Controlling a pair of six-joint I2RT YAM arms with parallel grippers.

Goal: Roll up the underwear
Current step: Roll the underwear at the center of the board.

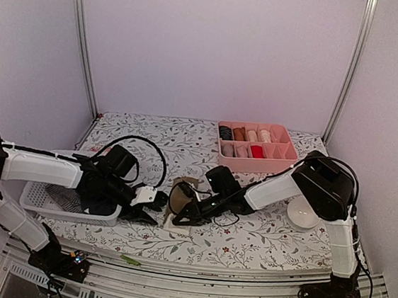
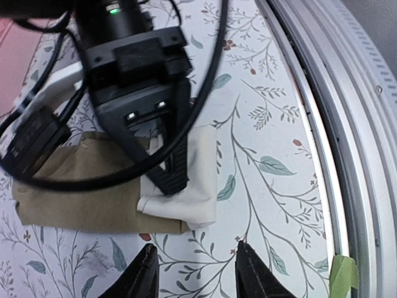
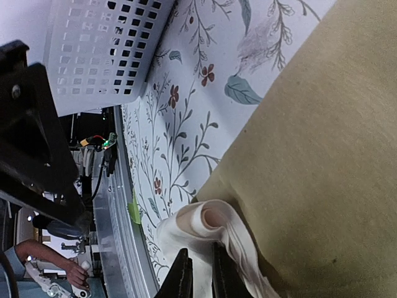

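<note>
No readable text, label or number shows anywhere.

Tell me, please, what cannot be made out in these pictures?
Left wrist view: the right gripper and cables cover the middle of the olive-tan cloth underwear.
Right wrist view: that underwear runs off the right edge.
Top view: the left arm partly covers the contents of the white plastic mesh basket.
Top view: the pink divided plastic tray's items are too small to identify.
</note>
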